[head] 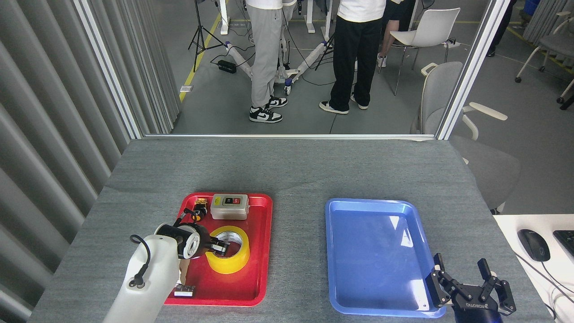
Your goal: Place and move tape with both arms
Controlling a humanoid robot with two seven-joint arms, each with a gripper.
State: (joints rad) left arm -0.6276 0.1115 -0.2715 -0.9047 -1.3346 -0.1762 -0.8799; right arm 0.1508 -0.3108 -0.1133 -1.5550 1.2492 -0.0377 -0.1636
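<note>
The tape, a yellow roll with a white core, lies flat in the red tray. My left gripper comes in from the roll's left side. One dark finger sits inside the core, and the gripper is shut on the roll's left wall. The white left arm covers the tray's left edge. My right gripper is open and holds nothing. It hangs at the lower right, over the near right corner of the blue tray.
The red tray also holds a grey switch box, a small yellow-and-black push button and a small dark part. Nothing lies in the blue tray. Several people stand beyond the table's far edge. A mouse lies on a white desk at right.
</note>
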